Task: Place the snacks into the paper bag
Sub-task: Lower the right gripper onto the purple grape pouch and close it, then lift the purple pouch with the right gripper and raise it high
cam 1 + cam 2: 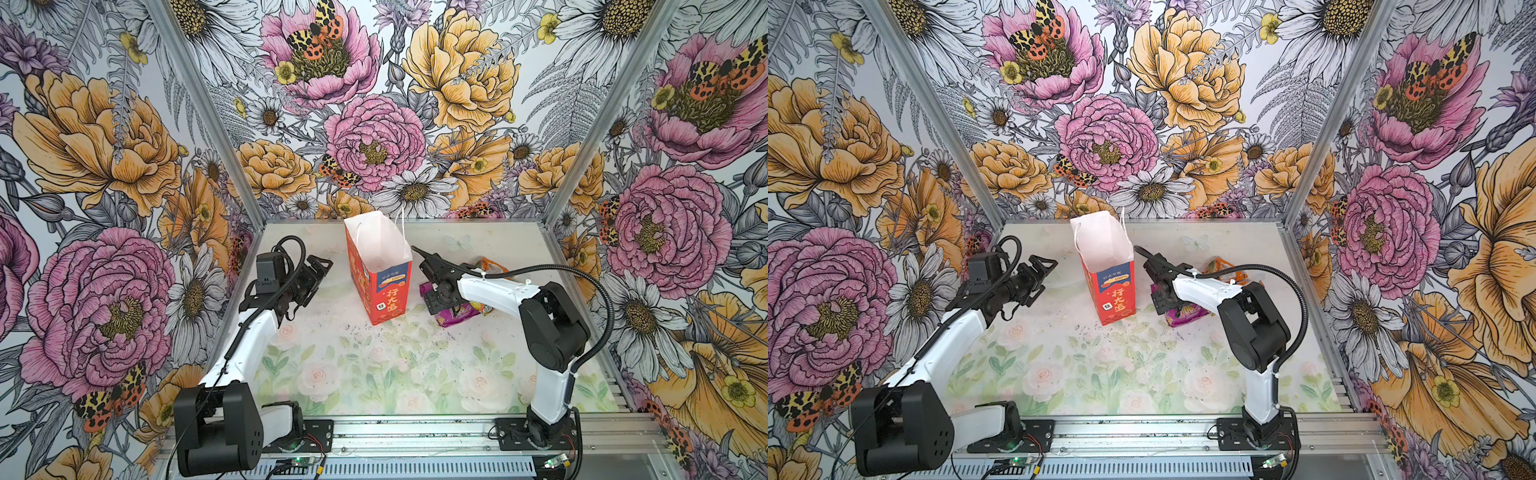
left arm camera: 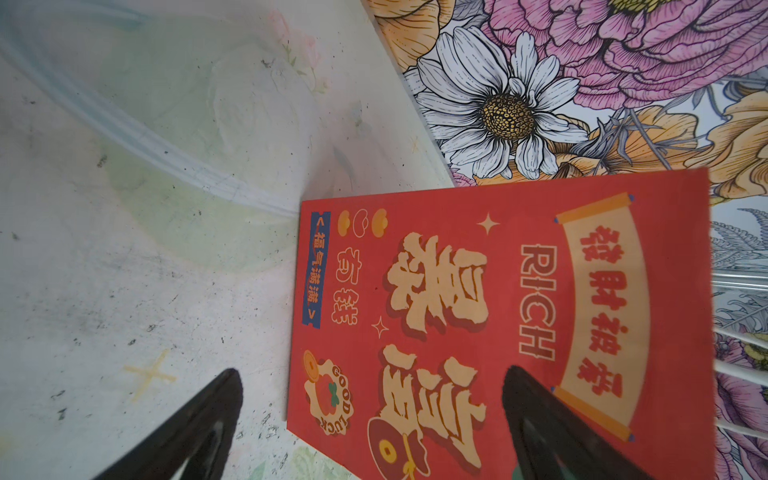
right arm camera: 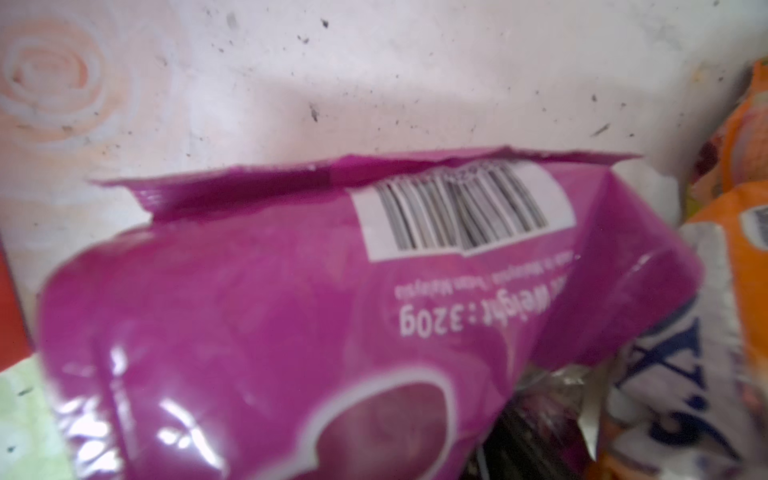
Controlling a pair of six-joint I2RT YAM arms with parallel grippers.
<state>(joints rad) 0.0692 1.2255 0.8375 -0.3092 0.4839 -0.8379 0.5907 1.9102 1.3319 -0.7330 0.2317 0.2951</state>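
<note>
Hovering over the shiny purple plastic packet, just right of the tall red paper bag, the right gripper hides its jaws; I cannot tell their state. The left gripper stands spread. Slick, soft film, I judge: pinch its sealed edge.

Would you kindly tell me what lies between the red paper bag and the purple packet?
Only a narrow strip of bare tabletop separates the red paper bag from the purple packet; both top views show it, the right wrist view too.
</note>
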